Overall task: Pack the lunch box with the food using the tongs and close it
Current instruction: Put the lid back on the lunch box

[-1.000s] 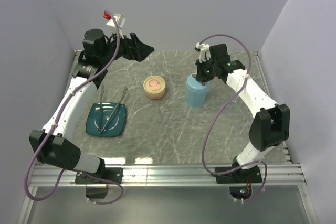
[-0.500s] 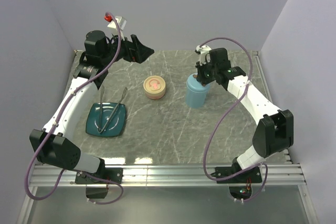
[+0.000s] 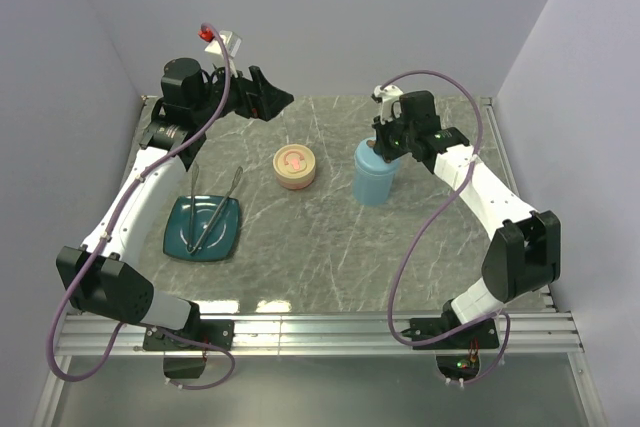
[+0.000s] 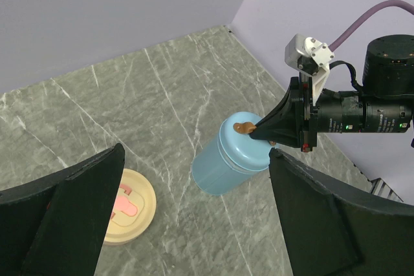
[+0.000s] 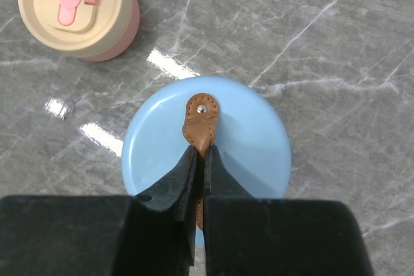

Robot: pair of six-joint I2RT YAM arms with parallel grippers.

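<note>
- Pinching the brown strap tab (image 5: 199, 127) on top of the blue lunch box (image 3: 374, 185) with the right gripper (image 5: 200, 154), pressed together on the leather from both sides.
- Reaching in from the right side, tipped down over the middle of the round blue lid.
- Standing upright on the grey marbled bench (image 3: 330, 247), a little right of centre and toward the far side, lid on.
- Holding the left gripper (image 3: 268, 95) spread wide with nothing in it, raised above the far side a little left of centre, well apart from everything on the bench, and aimed across at the lunch box.
- Lying across the dark teal square plate (image 3: 228, 239): the tongs (image 3: 216, 209), joined end on the plate toward the near side, both thin arms splayed and reaching out past the far rim.
- Resting on the left half of the bench, beside the left arm, well apart from the lunch box.
- Between plate and lunch box, nearer the far side: a beige-and-pink round container (image 3: 295, 167) with a pink clasp on its top, touched by neither gripper.
- Cannot tell from any view where the food sits.
</note>
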